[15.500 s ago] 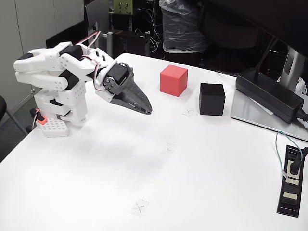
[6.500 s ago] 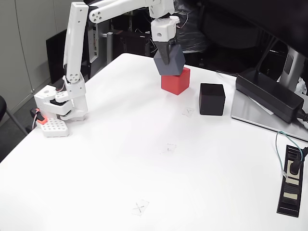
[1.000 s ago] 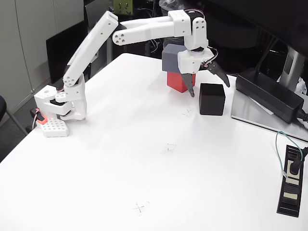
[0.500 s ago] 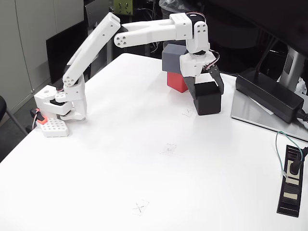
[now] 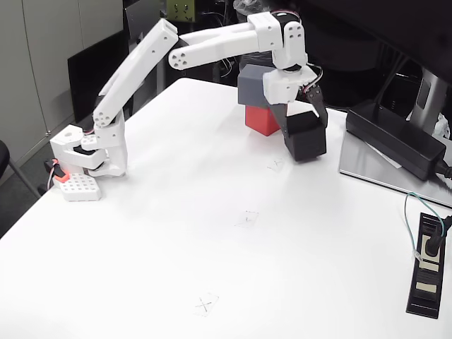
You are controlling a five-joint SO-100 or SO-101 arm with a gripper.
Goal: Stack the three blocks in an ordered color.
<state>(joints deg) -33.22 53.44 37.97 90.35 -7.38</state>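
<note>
White table (image 5: pixel 176 247), matte, with small tape crosses marked on it along a diagonal. Right edge: a long black power brick (image 5: pixel 397 138) lying on a grey plate, and a black power strip (image 5: pixel 426 265) with a plug and a green-white cable. Behind the table the room is dark and cluttered: cabinets, cables, a bagged object, a monitor stand.

White arm (image 5: pixel 141 63) based at the left of the table, reaching across to the far right side. Gripper (image 5: pixel 305 121) is closed around the top of the black block (image 5: pixel 306 139), one finger showing against the block's upper face. The block is tilted and appears lifted clear of the table, just right of the stack.

Grey block (image 5: pixel 253 86) sits on the red block (image 5: pixel 262 120); stack stands at the far side of the table, partly hidden by the wrist.

Versus half a second ago: black block then sat flat on the table with the jaws around it; now it is raised and tipped. Stack unchanged.
</note>
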